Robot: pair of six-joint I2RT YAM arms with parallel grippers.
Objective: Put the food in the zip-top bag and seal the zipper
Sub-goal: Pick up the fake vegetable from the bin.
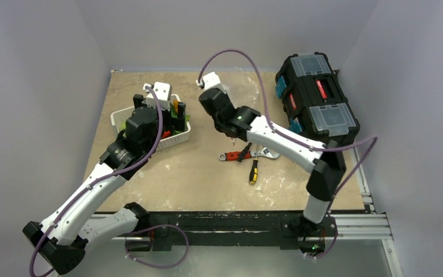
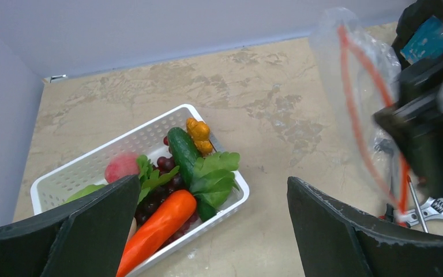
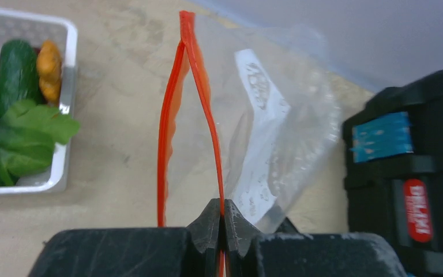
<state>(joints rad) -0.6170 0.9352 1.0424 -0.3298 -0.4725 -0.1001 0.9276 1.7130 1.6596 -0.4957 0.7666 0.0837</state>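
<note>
The food lies in a white slatted basket (image 2: pixel 231 202): an orange carrot (image 2: pixel 158 222), a green cucumber (image 2: pixel 183 151), leafy greens (image 2: pixel 213 173), dark red grapes (image 2: pixel 164 163), a pink peach (image 2: pixel 121 167) and a small orange piece (image 2: pixel 199 131). My left gripper (image 2: pixel 212 190) hangs open above the basket's back right part, holding nothing. My right gripper (image 3: pixel 222 213) is shut on one side of the zipper (image 3: pixel 205 109) and holds the clear zip-top bag (image 3: pixel 288 133) up off the table. The bag's mouth gapes, and the other strip (image 3: pixel 164 144) stands apart to the left.
A black toolbox (image 1: pixel 317 101) stands at the back right. A red-handled wrench (image 1: pixel 233 156) and a yellow-handled screwdriver (image 1: pixel 254 171) lie on the table below the right arm. The basket (image 1: pixel 179 137) sits at the back left, under the left wrist.
</note>
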